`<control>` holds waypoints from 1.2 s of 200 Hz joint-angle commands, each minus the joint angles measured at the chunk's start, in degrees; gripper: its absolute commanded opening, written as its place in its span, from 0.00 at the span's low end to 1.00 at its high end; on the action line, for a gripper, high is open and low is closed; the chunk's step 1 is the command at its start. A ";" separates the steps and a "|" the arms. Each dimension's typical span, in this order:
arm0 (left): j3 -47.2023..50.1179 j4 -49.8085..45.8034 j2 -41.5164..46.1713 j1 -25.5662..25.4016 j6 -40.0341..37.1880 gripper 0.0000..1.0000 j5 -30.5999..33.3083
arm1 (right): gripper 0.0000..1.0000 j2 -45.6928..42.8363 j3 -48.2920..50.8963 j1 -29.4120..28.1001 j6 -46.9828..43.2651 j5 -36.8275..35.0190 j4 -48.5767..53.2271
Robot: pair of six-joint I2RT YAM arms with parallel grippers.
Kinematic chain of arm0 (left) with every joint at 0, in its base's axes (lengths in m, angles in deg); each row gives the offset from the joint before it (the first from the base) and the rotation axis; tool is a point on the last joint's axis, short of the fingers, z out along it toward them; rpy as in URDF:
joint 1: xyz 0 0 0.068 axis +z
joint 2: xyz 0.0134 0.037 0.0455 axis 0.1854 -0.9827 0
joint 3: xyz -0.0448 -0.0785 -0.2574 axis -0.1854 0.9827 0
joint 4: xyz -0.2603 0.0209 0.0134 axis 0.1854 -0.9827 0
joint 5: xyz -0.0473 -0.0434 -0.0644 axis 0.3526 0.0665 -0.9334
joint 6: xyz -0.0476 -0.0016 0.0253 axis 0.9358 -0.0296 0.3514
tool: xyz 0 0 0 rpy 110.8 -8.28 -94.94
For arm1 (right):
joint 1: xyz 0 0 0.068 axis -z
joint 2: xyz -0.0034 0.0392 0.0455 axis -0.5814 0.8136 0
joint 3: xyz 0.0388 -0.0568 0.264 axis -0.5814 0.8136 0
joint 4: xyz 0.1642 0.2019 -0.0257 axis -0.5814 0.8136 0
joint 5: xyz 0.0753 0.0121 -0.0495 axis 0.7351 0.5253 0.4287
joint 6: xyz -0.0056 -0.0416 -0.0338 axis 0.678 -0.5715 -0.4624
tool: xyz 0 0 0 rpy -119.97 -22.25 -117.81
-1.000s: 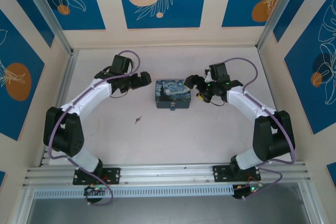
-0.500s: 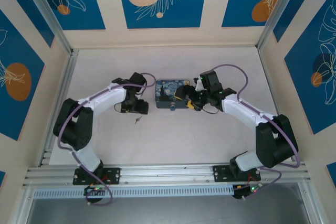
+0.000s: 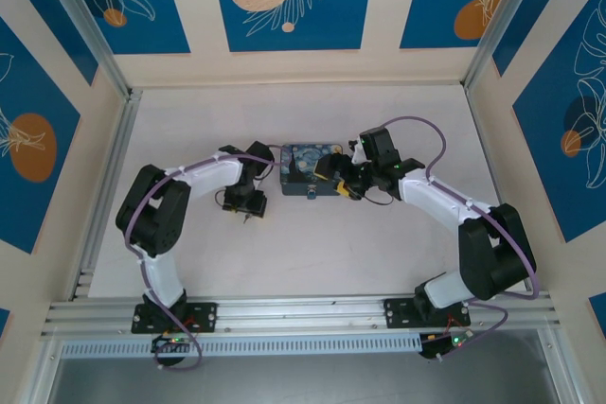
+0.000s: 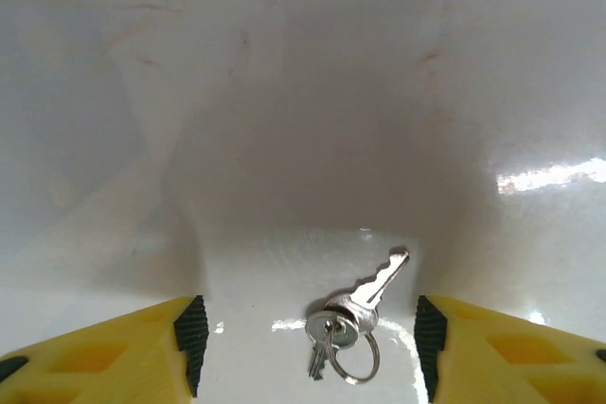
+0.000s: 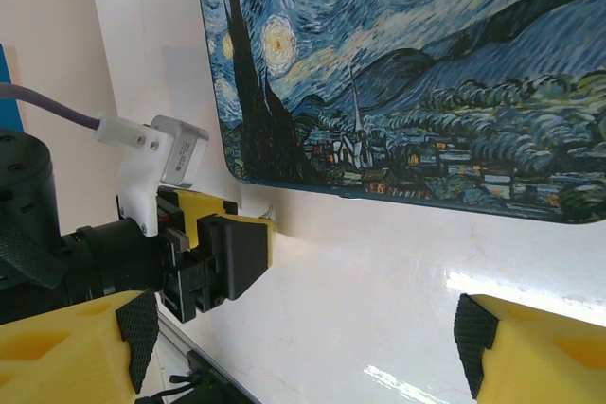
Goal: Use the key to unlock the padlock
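Key pickup, left arm: small silver metal key (image 4: 374, 286) on its wire ring (image 4: 358, 359) lies flat on the pale table (image 4: 284, 92), between the spread yellow fingers of the left gripper (image 4: 311, 345).
Blade runs slantwise, tip pointing away and toward the right-hand finger, oblique to the closing line; the left arm is much the nearer. Right gripper (image 5: 303, 347), also spread and holding nothing, hangs just beside the starry-night painted box (image 5: 426, 73). Tiny bluish padlock (image 3: 311, 194) sits at that box's near wall.

key (image 4: 371, 290): polished silvery metal, on a thin metal ring (image 4: 358, 363)
worktop (image 4: 303, 92): smooth, white, glossy
painted box (image 5: 426, 73): printed lid, satin sheen
left end effector (image 4: 310, 349): matt yellow, probably plastic
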 commanded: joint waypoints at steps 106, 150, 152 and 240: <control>3.92 1.95 1.91 -1.93 1.36 0.43 -2.38 | 0.83 1.94 -1.08 -0.47 1.87 -0.38 -0.81; 4.75 1.97 2.24 -2.28 2.23 0.35 -2.03 | 0.83 1.97 -0.99 -0.60 2.04 -0.56 -1.10; 4.75 2.02 2.20 -2.26 2.23 0.34 -2.03 | 0.83 1.90 -0.99 -0.60 2.05 -0.56 -1.08; 4.22 2.48 2.78 -2.45 2.89 0.04 -3.72 | 0.83 0.51 -0.95 -0.27 1.83 -0.92 -0.55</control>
